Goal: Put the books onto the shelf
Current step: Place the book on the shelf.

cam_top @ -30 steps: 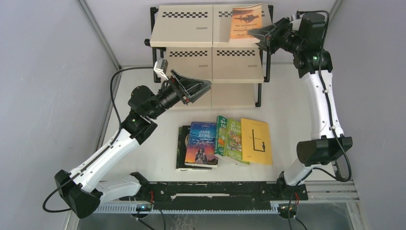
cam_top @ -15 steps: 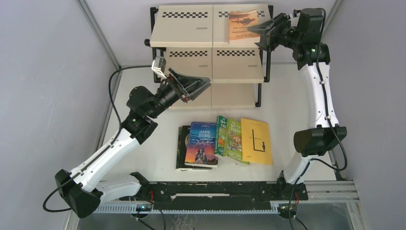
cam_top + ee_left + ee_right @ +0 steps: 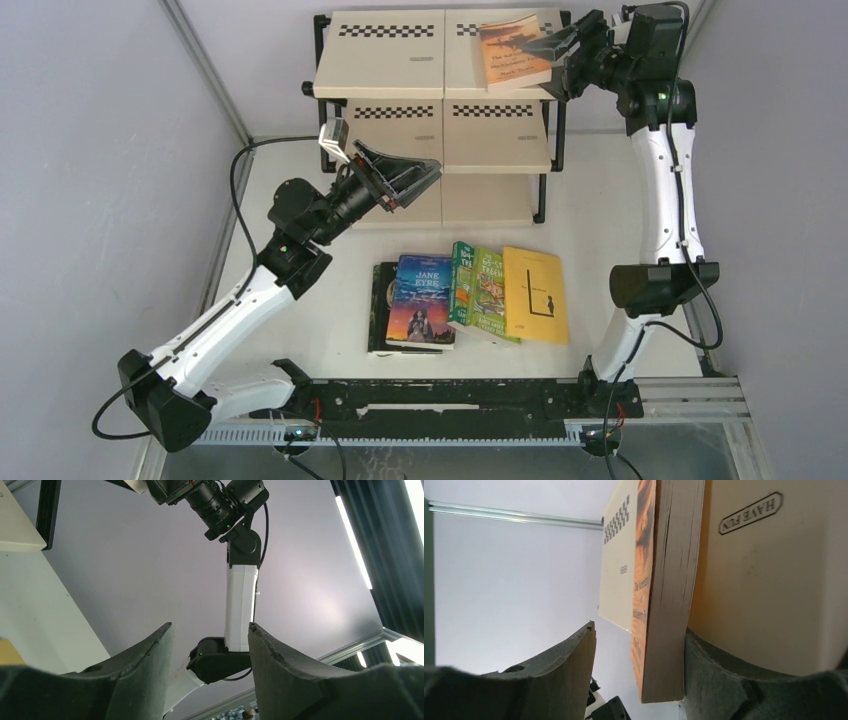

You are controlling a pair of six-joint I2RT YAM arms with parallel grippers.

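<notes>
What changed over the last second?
The right gripper opened, letting go of the orange book, which settled from tilted to flat on the shelf's top tier; the arm shifted toward the back. Left gripper, open and empty, and the books on the table stayed put.

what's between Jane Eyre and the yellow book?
Two green books, side by side, fill the stretch between Jane Eyre and the yellow book. The top view shows it.
</notes>
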